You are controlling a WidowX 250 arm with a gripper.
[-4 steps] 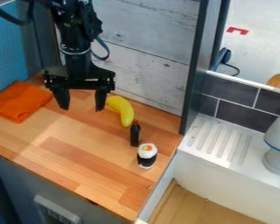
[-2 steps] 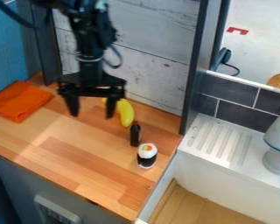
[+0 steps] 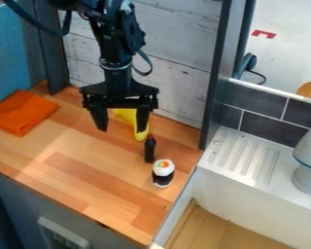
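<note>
Camera view: the yellow, curved, smooth toy banana lies on the light wooden butcher-block counter, towards its back edge, partly hidden by one of my fingers. My black two-finger gripper hangs over it, fingers spread wide and pointing down, with nothing pinched between them. One stretch of yellow shows in the gap; the lower end shows past the finger on the picture's right. I cannot tell how high my tips hang above the wood.

For any close work here, I judge it wise to line up both fingers across the banana's narrow width before going low, so that neither tip comes down on the peel. The middle of the curve should give the steadiest contact; a squeeze near an end could make it roll or swing, and smooth skin may slip under uneven pressure.

Just beyond the banana's lower end stands a small dark bottle with a red cap, so that side needs a narrow, upright approach. Close to the bottle stands a white-and-black toy sushi roll with an orange topping, easily nudged in turn. The white wooden plank wall rises behind, limiting backward sweep. A folded orange cloth lies well apart.
</note>
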